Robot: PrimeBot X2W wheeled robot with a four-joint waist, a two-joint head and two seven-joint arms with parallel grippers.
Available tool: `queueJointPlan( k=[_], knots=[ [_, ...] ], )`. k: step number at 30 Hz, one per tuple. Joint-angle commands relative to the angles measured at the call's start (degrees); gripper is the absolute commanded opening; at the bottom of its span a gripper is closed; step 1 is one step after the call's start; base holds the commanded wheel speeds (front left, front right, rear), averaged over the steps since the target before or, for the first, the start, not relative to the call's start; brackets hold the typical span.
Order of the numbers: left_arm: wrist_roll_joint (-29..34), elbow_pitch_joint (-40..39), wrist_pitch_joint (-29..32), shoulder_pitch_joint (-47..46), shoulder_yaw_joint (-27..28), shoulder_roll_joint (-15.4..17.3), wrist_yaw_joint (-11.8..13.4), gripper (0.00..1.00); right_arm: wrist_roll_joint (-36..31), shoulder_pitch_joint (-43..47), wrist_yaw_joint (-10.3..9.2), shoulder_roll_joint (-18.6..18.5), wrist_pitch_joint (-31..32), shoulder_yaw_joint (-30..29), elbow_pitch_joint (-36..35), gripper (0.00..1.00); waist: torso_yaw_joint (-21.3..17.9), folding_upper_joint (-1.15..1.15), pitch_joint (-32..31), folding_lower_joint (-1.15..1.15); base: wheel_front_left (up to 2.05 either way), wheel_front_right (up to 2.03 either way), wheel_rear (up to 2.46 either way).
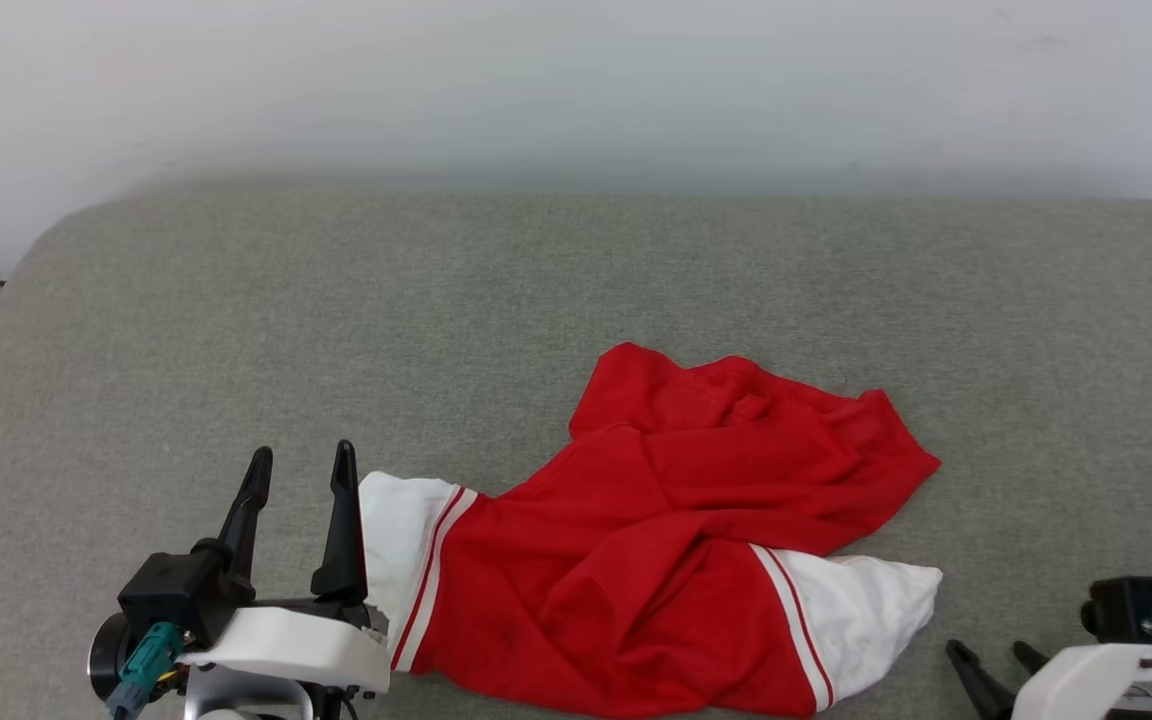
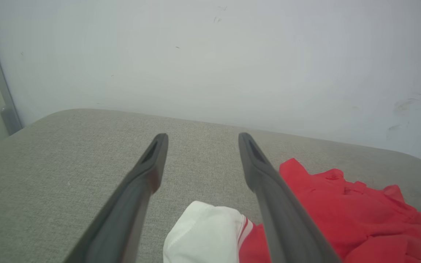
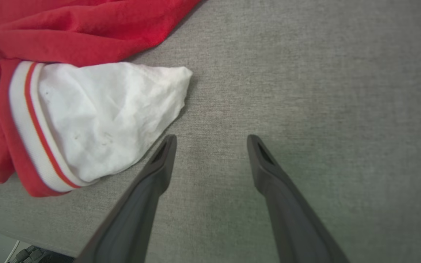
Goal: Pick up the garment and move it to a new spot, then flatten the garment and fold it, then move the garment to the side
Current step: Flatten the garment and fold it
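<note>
1. Both grippers empty, fingers apart: left gripper [image 1: 302,452] just beside the garment [image 1: 676,530], right gripper [image 1: 988,650] near its other end.
2. Garment lies crumpled on the grey cushion [image 1: 336,300], toward us.
3. We judge pick-up not yet begun; next we need cloth between fingers, then close.

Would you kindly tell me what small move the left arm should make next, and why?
Probably ease the left gripper down and slightly to its right, onto the white sleeve of the garment. The gripper stands open and empty, the sleeve's edge lies just beside its right finger, and the garment lies crumpled on the grey surface, not yet picked up.
</note>
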Motion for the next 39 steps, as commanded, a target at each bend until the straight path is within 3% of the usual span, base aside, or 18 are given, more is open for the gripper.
queueJointPlan(
  k=[1, 7, 15, 16, 17, 18, 22, 28, 33, 37, 39],
  knots=[
    [0.44, -0.59, -0.27, -0.83, -0.01, -0.12, -0.16, 1.00, 0.85, -1.26, -0.02, -0.60, 0.71, 0.96, 0.51, 1.00, 1.03, 0.00, 0.89, 0.00, 0.00, 0.00, 0.00],
    [1.68, -2.48, -0.40, -1.46, -0.23, -1.16, -0.17, 1.00, 2.91, -5.71, -0.02, -3.21, 2.65, 7.71, 2.82, 1.00, 2.97, 0.00, 3.87, 0.00, 0.00, 0.00, 0.00],
    [2.16, -2.62, -0.48, -3.58, -0.18, -3.16, -2.25, 1.00, 6.33, -8.78, -0.03, -5.36, 8.35, 14.61, 12.25, 1.00, 4.95, 0.00, 8.57, 0.00, 0.00, 0.00, 0.00],
    [2.20, -2.53, -0.48, -3.55, -0.02, -3.41, -2.33, 1.00, 6.93, -8.69, -0.03, -5.31, 8.91, 15.08, 13.06, 0.48, 5.05, 0.00, 8.76, 0.00, 0.00, 0.00, 0.00],
    [2.36, -2.34, -0.48, -3.42, 0.16, -3.66, -2.54, 1.00, 7.25, -8.84, -0.03, -5.40, 9.02, 15.43, 13.56, 0.15, 5.08, 0.00, 8.88, 0.00, 0.00, 0.00, 0.00],
    [2.49, -2.15, -0.48, -3.28, 0.32, -3.86, -2.77, 1.00, 7.60, -8.90, -0.03, -5.37, 8.77, 15.56, 13.85, 0.00, 5.08, 0.00, 8.93, 0.00, 0.00, 0.00, 0.00],
    [2.21, -0.75, -0.43, -2.46, 1.15, -3.87, -3.89, 1.00, 7.80, -9.10, -0.03, -5.76, 6.74, 14.03, 12.43, 0.00, 4.67, 0.00, 7.76, 0.00, 0.00, 0.00, 0.00],
    [-0.45, 1.18, 3.26, -1.53, 1.84, -2.16, -5.49, 1.00, 5.39, -7.37, -0.07, -6.33, 2.83, 6.43, 6.40, 0.00, 3.51, 0.00, 4.60, 0.00, 0.00, 0.00, 0.00],
    [-5.15, 2.39, 14.12, -1.47, 1.81, 0.96, -7.28, 1.00, 3.41, -4.63, -0.04, -4.93, 2.76, 1.34, 1.59, 0.00, 1.98, 0.00, 2.43, 0.00, 0.00, 0.00, 0.00],
    [-9.24, 2.47, 25.84, -1.29, 0.90, 2.98, -7.31, 1.00, 2.06, -2.81, -0.04, -3.19, 2.74, -1.21, -1.42, 0.00, 0.51, 0.00, 1.47, 0.00, 0.00, 0.00, 0.00],
    [-9.83, 2.64, 28.68, -1.01, 0.44, 3.83, -7.39, 1.00, 1.69, -2.54, -0.03, -2.87, 2.71, -1.29, -1.99, 0.00, 0.03, 0.00, 1.43, 0.00, 0.00, 0.00, 0.00]
  ],
)
